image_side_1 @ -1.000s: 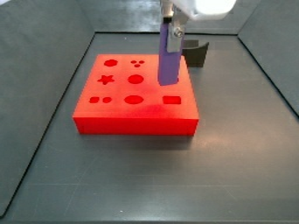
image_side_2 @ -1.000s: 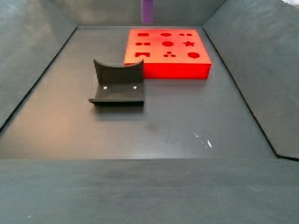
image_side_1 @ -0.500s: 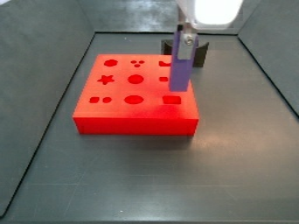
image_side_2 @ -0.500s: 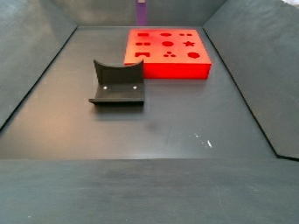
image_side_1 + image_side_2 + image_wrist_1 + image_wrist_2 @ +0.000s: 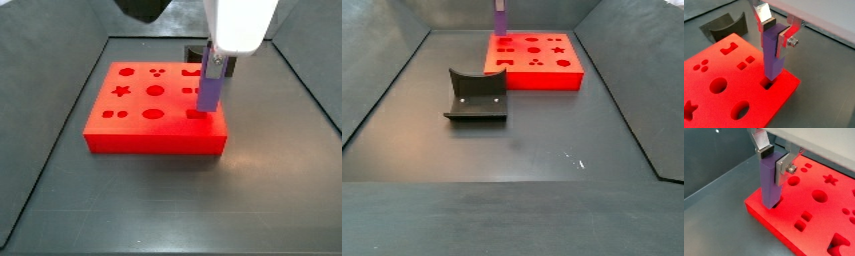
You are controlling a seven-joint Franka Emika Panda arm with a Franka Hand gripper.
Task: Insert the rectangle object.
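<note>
My gripper [image 5: 773, 30] is shut on the purple rectangle object [image 5: 772, 55], holding it upright by its upper end. The bar's lower end is just above the rectangular hole at a corner of the red block [image 5: 731, 85]. It looks the same in a wrist view [image 5: 769, 180], with the bar just above the red block [image 5: 811, 223] near its edge. In a side view the gripper [image 5: 214, 65] holds the bar [image 5: 210, 92] over the block's [image 5: 154, 135] near right corner hole. In a side view only the bar [image 5: 501, 19] shows above the block [image 5: 536, 72].
The red block has several other shaped holes: circles, a star [image 5: 828, 178], small squares. The dark fixture [image 5: 476, 96] stands on the grey floor apart from the block; it also shows in a wrist view [image 5: 724, 26]. Bin walls surround the floor.
The gripper with the purple bar has moved toward the block's near right corner and come down; the bar's lower end is now just above the rectangular hole.
</note>
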